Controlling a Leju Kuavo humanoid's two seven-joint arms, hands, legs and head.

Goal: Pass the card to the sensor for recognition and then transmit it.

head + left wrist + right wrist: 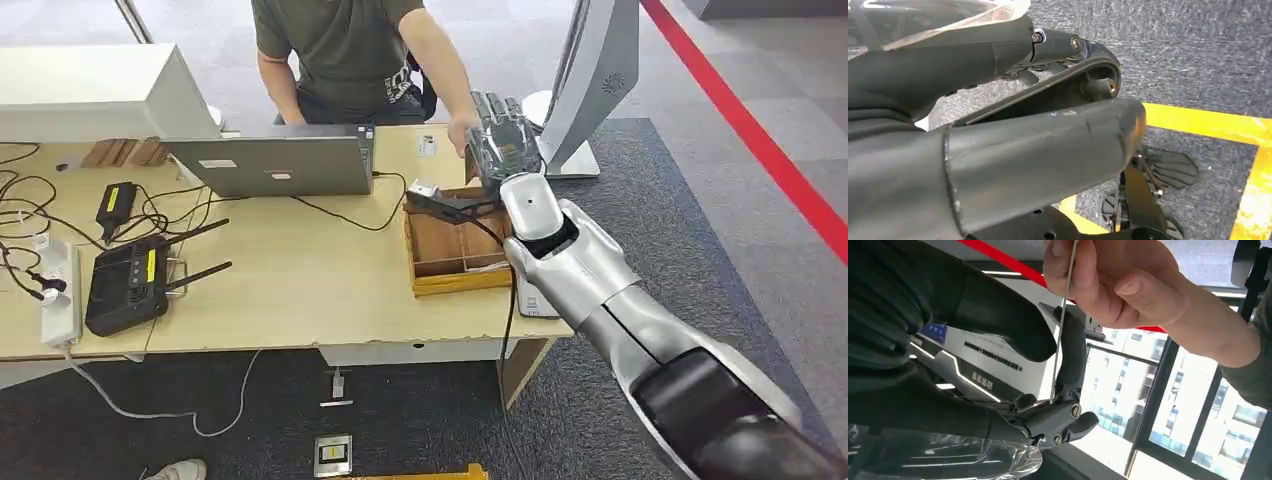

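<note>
The thin, stiff, brown, wood-like card [1062,325] stands edge-on between the right hand [998,365]'s thumb and dark fingers [1070,357], while a person's hand [1108,280] pinches its far edge. It looks light and slippery, best pinched on its flat faces. Whether the robot's grip is tight, I cannot tell.

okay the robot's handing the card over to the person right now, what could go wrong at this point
1. The card shows edge-on between the right hand's thumb and fingers, while the person's hand pinches its other end. If either lets go at the wrong moment, it could fall.
2. If the person pulls while the fingers still touch it, the thin card might bend.
3. The wooden tray lies below the outstretched arm, so a dropped card may land there or on the floor.
</note>
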